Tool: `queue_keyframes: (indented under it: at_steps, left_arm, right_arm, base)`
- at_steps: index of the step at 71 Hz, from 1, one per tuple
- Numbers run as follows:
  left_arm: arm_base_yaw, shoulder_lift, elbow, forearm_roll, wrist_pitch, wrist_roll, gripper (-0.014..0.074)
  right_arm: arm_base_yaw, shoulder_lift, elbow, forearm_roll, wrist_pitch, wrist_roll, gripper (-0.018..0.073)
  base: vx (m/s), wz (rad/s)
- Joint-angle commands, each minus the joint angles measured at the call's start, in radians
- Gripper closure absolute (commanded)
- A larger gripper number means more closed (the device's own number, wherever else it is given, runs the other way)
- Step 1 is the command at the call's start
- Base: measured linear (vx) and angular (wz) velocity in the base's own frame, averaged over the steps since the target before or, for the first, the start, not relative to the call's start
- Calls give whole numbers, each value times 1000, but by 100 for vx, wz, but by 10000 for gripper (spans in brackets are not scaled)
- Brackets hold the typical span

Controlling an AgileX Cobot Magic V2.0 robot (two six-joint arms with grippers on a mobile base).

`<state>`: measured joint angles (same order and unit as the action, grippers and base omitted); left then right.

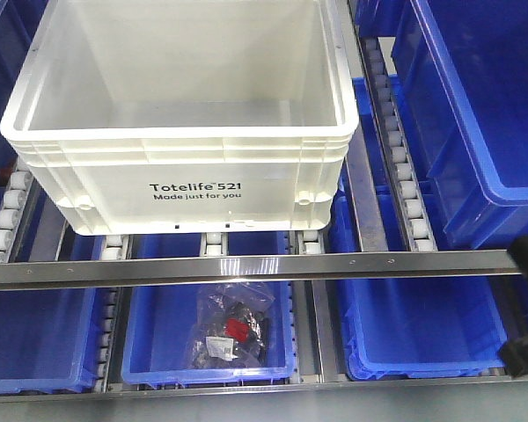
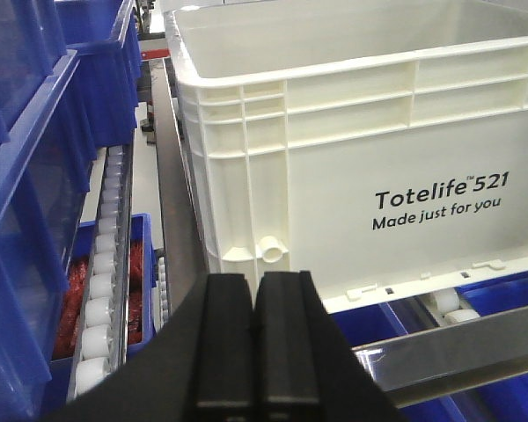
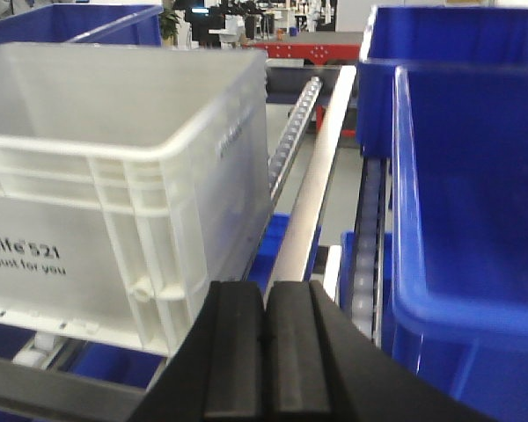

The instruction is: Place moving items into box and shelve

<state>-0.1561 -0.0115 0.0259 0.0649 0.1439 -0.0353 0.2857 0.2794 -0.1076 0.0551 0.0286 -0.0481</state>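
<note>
The white Totelife crate [image 1: 180,123] is seated on the roller rack [image 1: 403,167] between blue bins [image 1: 475,105]; no soft balls are seen inside. The left gripper [image 2: 257,352] and right gripper [image 3: 266,360] are pressed together, empty. A forward roll against the metal rail [image 1: 246,268] is judged possible.

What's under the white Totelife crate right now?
The white crate rests on roller tracks on the shelf. Below the front rail, a blue bin holds a clear bag of small parts. What lies directly beneath the crate's base is covered from view.
</note>
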Motion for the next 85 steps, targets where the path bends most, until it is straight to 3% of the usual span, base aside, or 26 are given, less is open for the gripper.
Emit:
queue_keyframes:
  at_steps: [1,5,9,17,85]
  left_arm:
    - [1,-2,16,-1,-78,-1,624]
    - [1,-2,16,-1,-78,-1,623]
    - [1,-2,16,-1,-78,-1,622]
    - [1,-2,16,-1,-79,-1,622]
    - [1,-3,16,-1,-79,-1,622]
  right_arm:
    - [-3,-50,66,-46,-131,74,574]
    - [-3,-120,146,-41,-163,75,574]
    - [-3,-195,139,-43,-63,71,574]
    - [-3,-306,143,-48,-22,37,574]
    - [-2,-302,142,-43,-12,37,574]
  base:
    - [0,0]
    - [0,0]
    - [0,0]
    - [0,0]
    - [0,0]
